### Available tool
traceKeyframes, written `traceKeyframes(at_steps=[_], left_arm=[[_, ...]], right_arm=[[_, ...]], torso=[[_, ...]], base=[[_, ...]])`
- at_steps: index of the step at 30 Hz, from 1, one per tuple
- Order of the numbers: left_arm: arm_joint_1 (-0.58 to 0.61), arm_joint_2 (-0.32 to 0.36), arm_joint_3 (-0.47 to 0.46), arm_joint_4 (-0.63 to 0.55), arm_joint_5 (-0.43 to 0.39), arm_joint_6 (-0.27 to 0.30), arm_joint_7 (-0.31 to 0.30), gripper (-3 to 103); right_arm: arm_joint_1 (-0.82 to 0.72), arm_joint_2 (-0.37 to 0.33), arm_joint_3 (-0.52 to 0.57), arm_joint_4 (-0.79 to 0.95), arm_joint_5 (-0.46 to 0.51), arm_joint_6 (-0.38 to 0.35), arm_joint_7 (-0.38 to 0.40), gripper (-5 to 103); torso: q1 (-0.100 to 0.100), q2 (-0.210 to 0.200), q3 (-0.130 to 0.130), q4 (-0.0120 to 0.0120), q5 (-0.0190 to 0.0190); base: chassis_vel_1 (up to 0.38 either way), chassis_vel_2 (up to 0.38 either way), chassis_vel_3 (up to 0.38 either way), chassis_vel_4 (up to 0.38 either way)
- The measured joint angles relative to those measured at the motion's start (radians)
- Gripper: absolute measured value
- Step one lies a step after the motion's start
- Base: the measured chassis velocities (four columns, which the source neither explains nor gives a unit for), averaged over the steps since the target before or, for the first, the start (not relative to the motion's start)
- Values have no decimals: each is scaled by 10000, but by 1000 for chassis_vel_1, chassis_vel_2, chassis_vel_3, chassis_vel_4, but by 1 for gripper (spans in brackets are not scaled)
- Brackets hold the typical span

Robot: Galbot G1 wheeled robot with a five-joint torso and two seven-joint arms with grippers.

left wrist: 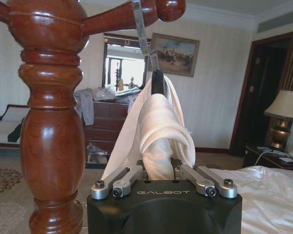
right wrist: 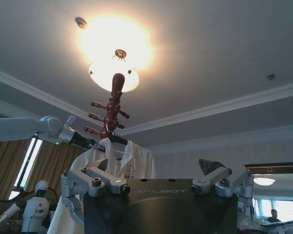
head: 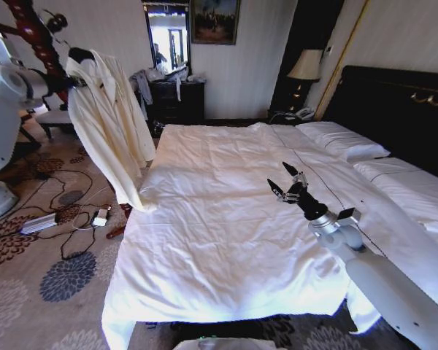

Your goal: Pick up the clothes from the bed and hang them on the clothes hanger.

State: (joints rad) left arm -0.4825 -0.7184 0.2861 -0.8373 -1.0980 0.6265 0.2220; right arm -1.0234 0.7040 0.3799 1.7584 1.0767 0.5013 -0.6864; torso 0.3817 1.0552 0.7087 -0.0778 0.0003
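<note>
The clothes (head: 109, 131), a cream long-sleeved shirt, hang on the black clothes hanger (head: 80, 54) beside the bed's (head: 226, 219) left edge. In the left wrist view the hanger's silver hook (left wrist: 144, 34) rests over a peg of the red-brown coat stand (left wrist: 53, 122), and the shirt (left wrist: 158, 126) drapes down from the hanger. My left gripper (head: 67, 82) is at the shirt's shoulder, shut on a fold of the fabric (left wrist: 158, 168). My right gripper (head: 283, 186) hovers open over the white duvet, holding nothing. From the right wrist view the shirt (right wrist: 132, 163) and stand (right wrist: 112, 107) appear farther off.
Cables and a power strip (head: 40, 222) lie on the patterned carpet left of the bed. A dark dresser (head: 179, 98) with a mirror stands at the far wall, and a lamp (head: 304, 65) beside the black headboard (head: 394, 109). White pillows (head: 343, 138) lie at the bed's head.
</note>
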Motion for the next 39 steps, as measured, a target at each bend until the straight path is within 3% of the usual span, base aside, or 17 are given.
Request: traceKeyframes(at_steps=[8,23,34,39], left_arm=[[-22,-20,161,13,73,18,134,17],[-915,-626,676,1124,353,84,563,17],[-516,-106,630,695,250,-5,593,16],[-165,253,652,205,234,-584,608,15]], right_arm=[[-64,-38,42,43,-4,10,-42,100],[-150,-59,138,-45,12,176,-207,100],[-240,-93,185,131,69,220,-146,100],[-425,-209,185,486,1002,-170,-451,100]], torso=[[-1,0,0,0,0],[1,-1,3,-3,-3],[2,0,1,-1,-2],[2,0,1,-6,0]], base=[[0,0,0,0],[0,0,0,0],[0,0,0,0],[0,0,0,0]])
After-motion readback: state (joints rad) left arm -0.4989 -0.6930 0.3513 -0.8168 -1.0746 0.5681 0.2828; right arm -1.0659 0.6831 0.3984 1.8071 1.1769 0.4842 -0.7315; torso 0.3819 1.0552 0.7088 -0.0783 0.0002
